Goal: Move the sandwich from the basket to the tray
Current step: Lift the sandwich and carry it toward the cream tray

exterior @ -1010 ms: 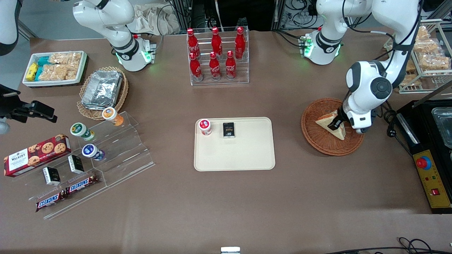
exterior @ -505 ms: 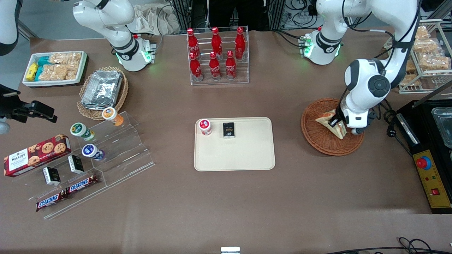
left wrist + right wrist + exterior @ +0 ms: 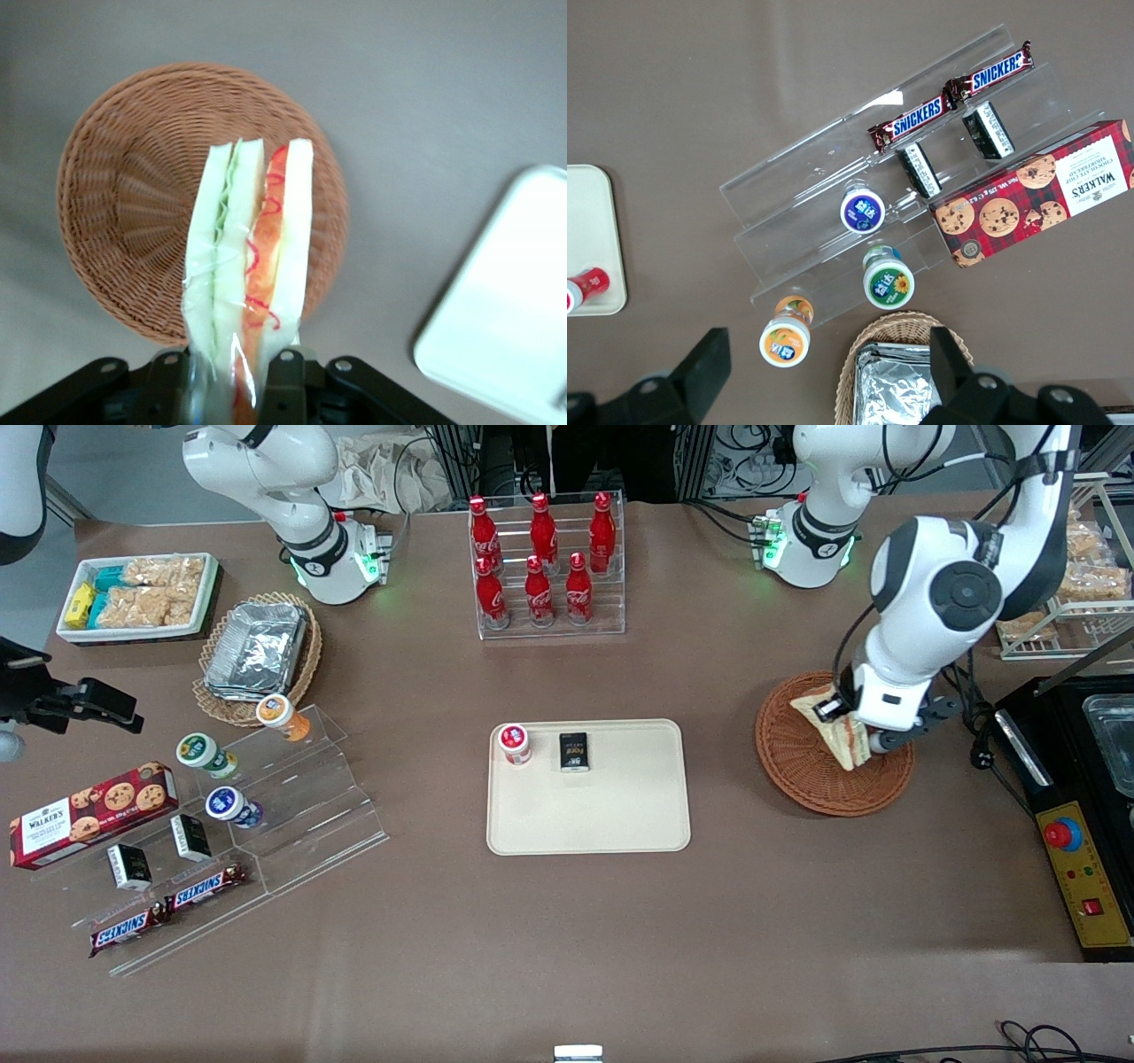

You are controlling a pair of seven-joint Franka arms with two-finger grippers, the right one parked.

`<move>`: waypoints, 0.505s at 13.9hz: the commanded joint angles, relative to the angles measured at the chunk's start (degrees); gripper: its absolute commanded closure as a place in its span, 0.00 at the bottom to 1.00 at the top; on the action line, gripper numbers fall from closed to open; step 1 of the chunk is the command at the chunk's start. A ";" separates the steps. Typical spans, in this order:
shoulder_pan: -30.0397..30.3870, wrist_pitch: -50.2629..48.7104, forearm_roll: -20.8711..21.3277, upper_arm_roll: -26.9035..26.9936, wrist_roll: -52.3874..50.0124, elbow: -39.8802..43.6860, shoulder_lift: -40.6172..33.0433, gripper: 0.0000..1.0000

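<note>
My left gripper (image 3: 842,724) is shut on the sandwich (image 3: 837,731), a pale bread wedge in clear wrap with red-orange and green filling. It holds the sandwich lifted above the round reddish-brown wicker basket (image 3: 802,766). In the left wrist view the sandwich (image 3: 252,257) hangs between the fingers (image 3: 285,385) over the basket (image 3: 124,221), with nothing else in the basket. The cream-beige tray (image 3: 620,815) lies in the middle of the table, toward the parked arm's end from the basket. One corner of the tray (image 3: 505,310) shows in the left wrist view.
On the tray stand a small red-lidded cup (image 3: 514,743) and a small black box (image 3: 574,751). A clear rack of red bottles (image 3: 545,567) stands farther from the camera than the tray. A black control box (image 3: 1076,841) sits beside the basket at the working arm's end.
The gripper has risen with the sandwich, lifting it off the basket floor and tilting it onto its edge. The arm's elbow has moved up.
</note>
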 commanded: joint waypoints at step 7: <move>-0.08 -2.43 11.23 -16.12 -0.06 25.28 28.03 1.00</move>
